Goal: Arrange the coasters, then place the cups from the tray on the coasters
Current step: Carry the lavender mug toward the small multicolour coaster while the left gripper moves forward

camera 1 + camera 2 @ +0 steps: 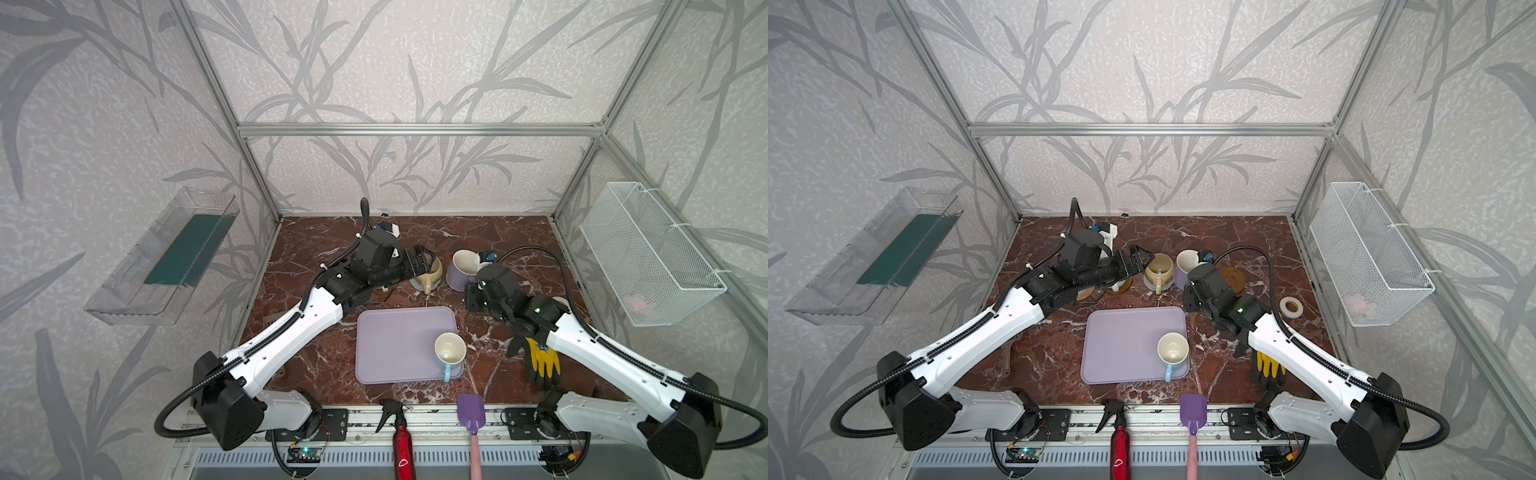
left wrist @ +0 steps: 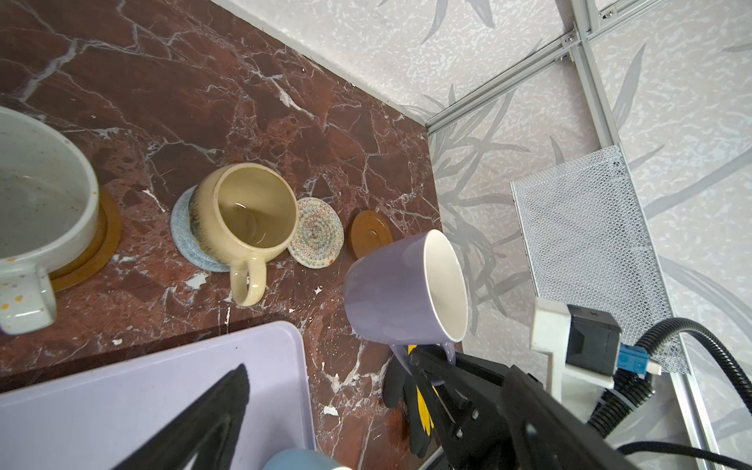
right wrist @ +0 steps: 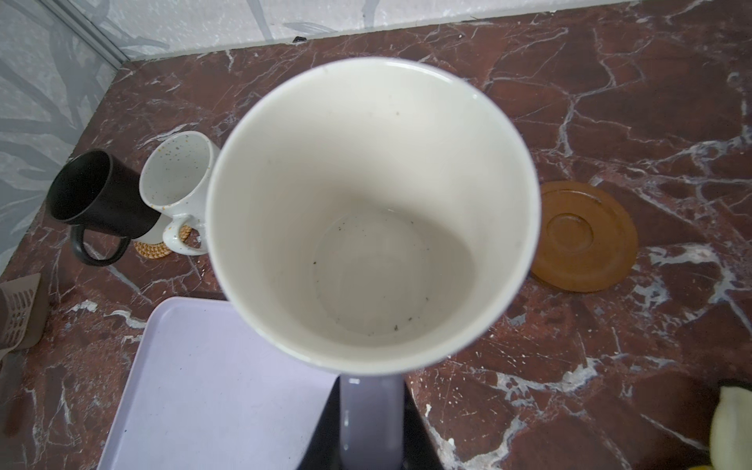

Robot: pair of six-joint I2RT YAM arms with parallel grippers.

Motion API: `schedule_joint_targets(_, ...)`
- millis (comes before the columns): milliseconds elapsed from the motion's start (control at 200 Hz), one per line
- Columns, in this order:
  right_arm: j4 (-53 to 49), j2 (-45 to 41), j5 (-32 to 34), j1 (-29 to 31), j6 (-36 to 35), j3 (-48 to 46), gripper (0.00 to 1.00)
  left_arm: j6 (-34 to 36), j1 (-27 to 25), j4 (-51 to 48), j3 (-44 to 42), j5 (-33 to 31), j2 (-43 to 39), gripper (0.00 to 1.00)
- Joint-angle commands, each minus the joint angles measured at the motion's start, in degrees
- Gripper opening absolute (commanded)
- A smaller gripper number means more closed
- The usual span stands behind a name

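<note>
Both top views: red-brown, white-veined marble desk (image 1: 324,374), centre. Pair of yellow-and-black work gloves (image 1: 542,363), lower right on the desk. Red metal spray bottle with black trigger (image 1: 402,440) and purple plastic scoop with pink handle (image 1: 471,409), bottom centre. White wire-mesh basket (image 1: 648,253), right wall. Clear plastic bin with dark green floor (image 1: 162,257), left wall. White tape roll (image 1: 1291,306), right of centre in a top view.
</note>
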Motion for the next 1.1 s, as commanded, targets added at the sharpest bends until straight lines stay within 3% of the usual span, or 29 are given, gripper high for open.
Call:
schedule_joint_targets(0,5.04,0.46,-1.39,-2.24,-2.01,0.34,0.00,1.59,-0.46,0.16,3.48,-0.39,2.81,0.99)
schedule_joint_targets(290,7.02,5.27,-1.98,-7.33,-4.11,1.25,0.00,3.76,-1.78,-3.16,11.70,-1.20,11.32,0.99)
schedule_joint_targets(560,9.51,12.68,0.93,-7.72,-3.91,3.79,0.00,4.93,-1.73,-3.77,15.52,-1.68,16.83,0.99)
schedule_joint_targets(725,11.19,16.77,4.17,-8.04,-4.27,5.44,0.00,4.80,-0.51,-1.48,15.00,-0.05,19.31,0.99)
schedule_joint_targets(1095,14.67,24.14,2.33,-10.19,-4.80,7.89,0.00,4.42,0.46,0.54,14.43,-0.12,20.63,0.98)
